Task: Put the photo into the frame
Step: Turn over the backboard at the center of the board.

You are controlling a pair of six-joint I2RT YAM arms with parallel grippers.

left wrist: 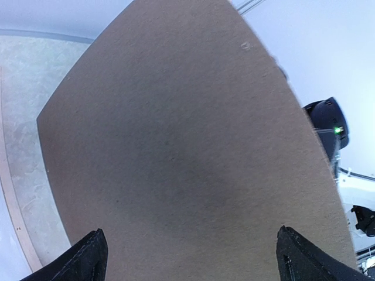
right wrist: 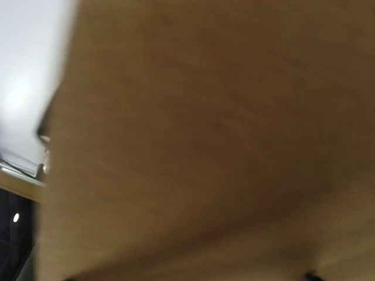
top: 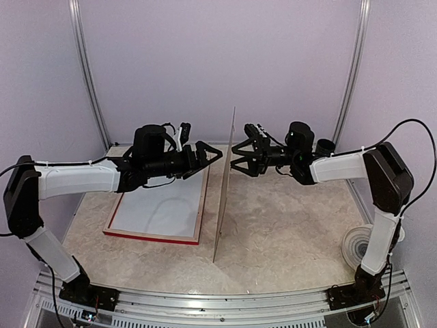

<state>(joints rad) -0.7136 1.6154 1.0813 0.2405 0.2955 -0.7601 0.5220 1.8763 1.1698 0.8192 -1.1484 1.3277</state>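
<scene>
Thin matte-brown hardboard panel (left wrist: 187, 146) on edge beside rectangular red frame (top: 150, 237)

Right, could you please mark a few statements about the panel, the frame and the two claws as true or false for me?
1. The brown panel stands on edge between the left claw and the right claw. True.
2. The left claw is shut. False: its fingers are spread wide.
3. The red frame lies flat on the table, on the left arm's side of the panel. True.
4. The right claw grips the frame. False: it is open, across the panel from the frame.
</scene>
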